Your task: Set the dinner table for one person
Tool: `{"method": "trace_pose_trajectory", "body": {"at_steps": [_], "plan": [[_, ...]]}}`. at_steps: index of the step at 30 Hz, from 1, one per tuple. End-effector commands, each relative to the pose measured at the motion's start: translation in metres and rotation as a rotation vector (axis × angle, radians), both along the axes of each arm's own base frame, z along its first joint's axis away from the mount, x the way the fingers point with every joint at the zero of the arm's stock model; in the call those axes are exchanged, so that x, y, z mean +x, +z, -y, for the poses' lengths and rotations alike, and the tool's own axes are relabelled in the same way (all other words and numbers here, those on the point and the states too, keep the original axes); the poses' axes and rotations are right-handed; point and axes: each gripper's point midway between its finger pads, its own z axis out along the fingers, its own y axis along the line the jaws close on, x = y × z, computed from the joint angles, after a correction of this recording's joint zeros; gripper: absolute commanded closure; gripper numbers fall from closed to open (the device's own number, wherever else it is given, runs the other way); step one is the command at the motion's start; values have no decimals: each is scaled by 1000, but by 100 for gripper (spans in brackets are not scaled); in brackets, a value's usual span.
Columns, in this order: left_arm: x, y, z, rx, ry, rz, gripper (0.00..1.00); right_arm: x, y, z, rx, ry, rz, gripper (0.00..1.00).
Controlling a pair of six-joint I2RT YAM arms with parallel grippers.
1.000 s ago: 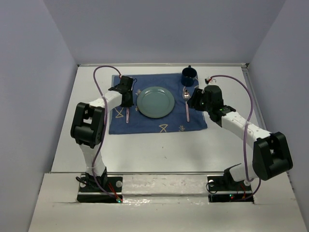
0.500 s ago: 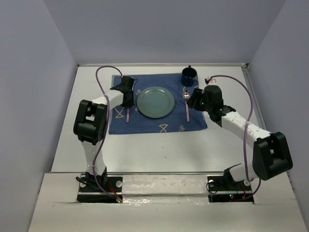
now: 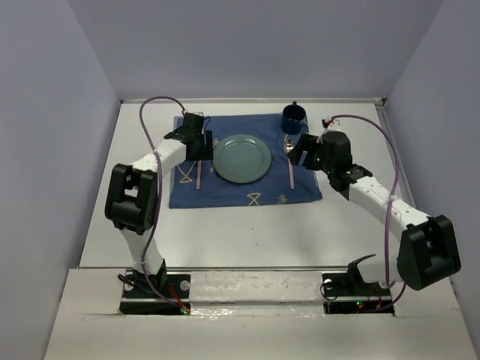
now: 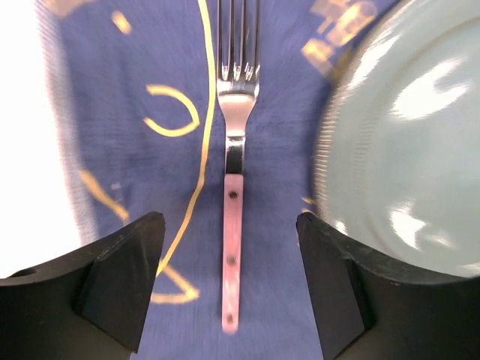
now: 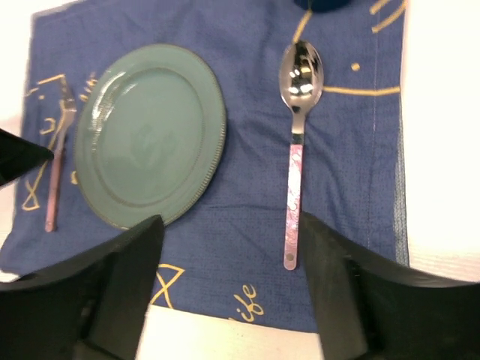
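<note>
1. The dinner table (image 3: pixel 247 232) is the white top under both arms. The blue cloth (image 3: pixel 247 187) lies on its far half.
2. On the cloth: plate (image 3: pixel 242 157) in the centre, fork (image 4: pixel 234 161) just left of it, spoon (image 5: pixel 296 150) just right. The cup (image 3: pixel 293 116) sits at the far right corner, beyond the spoon bowl. The setting looks essentially complete.
3. Left gripper (image 4: pixel 227 255): jaws spread wide, straddling the fork handle and gripping nothing. It sits low over the cloth, with the plate rim close to its right finger.
4. Right gripper (image 5: pixel 229 255): jaws spread and empty, held higher, looking down on the plate and spoon.
5. Pose: the left arm reaches forward to the cloth's left side with its wrist pitched down. The right arm is bent and angled in from the right, wrist near the spoon.
6. Risks:
   - A slanted left lift-off could clip the fork handle and skew it, or nudge the plate.
   - A finger dragging the cloth would shift everything on it.
   - A wide swing-back by the right arm could hit the cup or spoon.
</note>
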Motion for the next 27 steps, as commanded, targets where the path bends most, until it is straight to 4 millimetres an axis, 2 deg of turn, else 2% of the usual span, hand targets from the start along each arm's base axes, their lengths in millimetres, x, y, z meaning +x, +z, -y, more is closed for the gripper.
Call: {"method": "trace_pose_trajectory", "body": {"at_steps": [1,2,3,4,5,7,8,10,11,13,14,15,16,17,18,20,21,24,26,27], "plan": [[11,144,4,-144,24,354,17,-7,65,-10,78,78,159,2],[-1,188,4,-185,17,457,17,-11,75,-11,88,89,172,0],[-4,214,3,-215,16,539,26,-18,86,-12,100,108,183,0],[-11,234,2,-236,13,595,14,-23,99,-11,110,112,205,0],[-30,263,0,-270,-2,672,1,-35,129,-6,129,108,264,0],[-48,290,-5,-300,-10,748,1,-48,160,4,154,69,324,1],[-69,307,-9,-326,-20,800,1,-65,191,12,170,66,397,1],[-92,324,-13,-356,-41,867,1,-84,217,22,167,61,465,0],[-116,333,-18,-379,-58,918,1,-105,239,31,178,56,519,0],[-140,343,-24,-398,-75,990,1,-127,257,41,179,54,579,0],[-162,346,-34,-407,-60,1041,1,-138,263,47,182,46,607,0],[-171,344,-38,-401,-59,1055,1,-156,272,59,196,14,665,0],[-188,351,-46,-400,-52,1101,1,-162,274,69,202,-26,685,0],[-185,339,-46,-384,-54,1073,1,-168,273,74,206,-45,698,0],[-193,328,-53,-360,-38,1075,1,-174,266,79,212,-62,707,0],[-199,315,-60,-330,-20,1073,1,-171,253,85,211,-100,694,0],[-195,297,-60,-316,-14,1039,1,-168,244,84,212,-103,677,0],[-193,281,-52,-329,-49,1004,1,-156,223,71,217,-68,609,0],[-193,286,-48,-344,-68,1020,1,-151,224,65,222,-46,590,0],[-194,296,-49,-351,-69,1042,1,-151,228,64,223,-42,594,0]]}}
